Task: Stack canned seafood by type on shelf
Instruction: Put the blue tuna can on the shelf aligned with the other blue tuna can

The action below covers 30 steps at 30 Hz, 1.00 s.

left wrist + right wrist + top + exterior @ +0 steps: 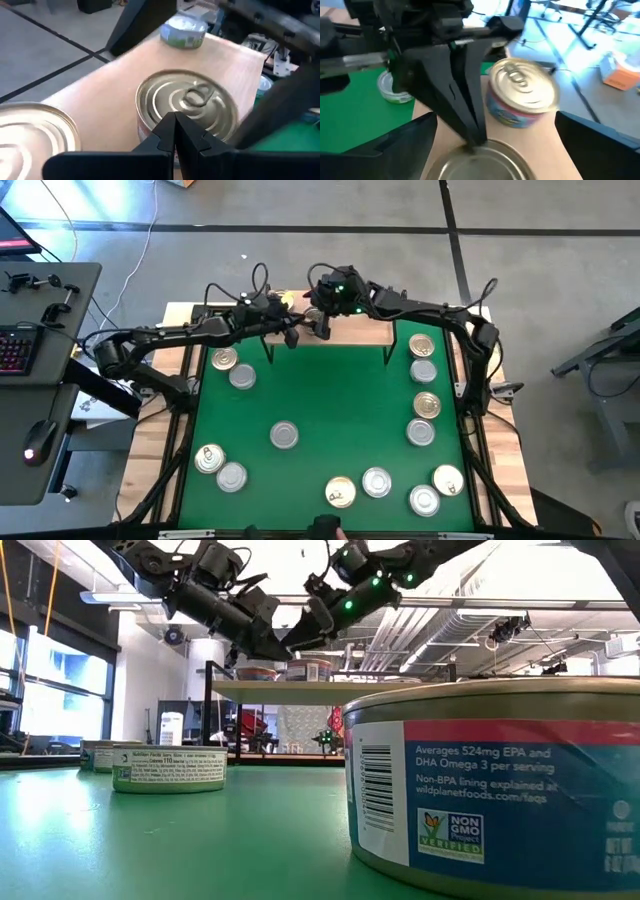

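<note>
Green desk [320, 395] carries loose tins [284, 435] down both sides and the near edge. Low view alone shows print: nearest tin [500, 790] reads "Averages 524mg EPA and DHA Omega 3 per serving", "Non-BPA lining", "wildplanetfoods.com/faqs", "NON GMO Project VERIFIED". Wood shelf [350, 332] stands at the far edge. Left claw [175, 131], fingers together, tip sits at the rim of a gold-lid tin [187, 102] on the shelf. Right claw [492, 150], fingers wide apart, hovers over the shelf; its wrist view shows a blue-and-pink-label tin [522, 95].
</note>
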Motion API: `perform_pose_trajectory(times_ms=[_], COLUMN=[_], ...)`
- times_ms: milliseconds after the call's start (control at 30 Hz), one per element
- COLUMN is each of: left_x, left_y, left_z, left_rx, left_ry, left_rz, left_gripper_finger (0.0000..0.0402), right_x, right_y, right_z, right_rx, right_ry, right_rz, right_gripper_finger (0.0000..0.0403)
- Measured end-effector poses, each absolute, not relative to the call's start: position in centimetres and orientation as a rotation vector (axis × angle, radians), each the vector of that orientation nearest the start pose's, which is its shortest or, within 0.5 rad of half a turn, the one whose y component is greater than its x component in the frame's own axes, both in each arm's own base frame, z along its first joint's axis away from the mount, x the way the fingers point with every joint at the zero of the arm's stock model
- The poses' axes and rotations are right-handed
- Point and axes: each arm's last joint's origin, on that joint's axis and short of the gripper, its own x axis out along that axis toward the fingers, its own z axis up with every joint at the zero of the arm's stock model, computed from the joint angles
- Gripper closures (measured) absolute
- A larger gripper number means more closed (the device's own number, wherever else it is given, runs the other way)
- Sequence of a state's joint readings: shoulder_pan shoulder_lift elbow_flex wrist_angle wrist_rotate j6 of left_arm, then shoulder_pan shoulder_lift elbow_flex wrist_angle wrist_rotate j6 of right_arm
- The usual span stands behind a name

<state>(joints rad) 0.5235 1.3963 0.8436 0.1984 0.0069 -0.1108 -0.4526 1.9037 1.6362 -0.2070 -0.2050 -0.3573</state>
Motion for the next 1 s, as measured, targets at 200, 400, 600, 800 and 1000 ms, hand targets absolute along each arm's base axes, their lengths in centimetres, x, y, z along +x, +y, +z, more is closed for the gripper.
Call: perform_pose_trajectory(times_ms=[200, 400, 600, 800, 1000], left_x=[25.8, 26.8, 27.7, 27.6, 27.1], left_y=[13.4, 11.1, 11.0, 12.3, 13.1], left_z=[27.7, 27.3, 25.5, 24.6, 24.8], left_rx=[-0.167, -0.165, -0.172, -0.162, -0.117], left_ry=[0.234, 0.284, 0.367, 0.4, 0.407], left_rz=[0.488, 0.335, 0.354, 0.444, 0.551], left_gripper_finger=[0.0401, 0.0401, 0.0401, 0.0401, 0.0401], right_x=[37.0, 34.5, 35.5, 36.1, 35.9], right_y=[-17.9, -18.2, -19.9, -20.0, -18.5], right_z=[33.2, 33.4, 30.8, 29.2, 30.4], right_rx=[-0.221, -0.212, -0.14, -0.11, -0.09], right_ry=[0.612, 0.803, 0.85, 0.89, 0.855], right_rz=[-0.296, -0.453, -0.532, -0.479, -0.361], right_gripper_finger=[0.0008, 0.0026, 0.0061, 0.0083, 0.0084])
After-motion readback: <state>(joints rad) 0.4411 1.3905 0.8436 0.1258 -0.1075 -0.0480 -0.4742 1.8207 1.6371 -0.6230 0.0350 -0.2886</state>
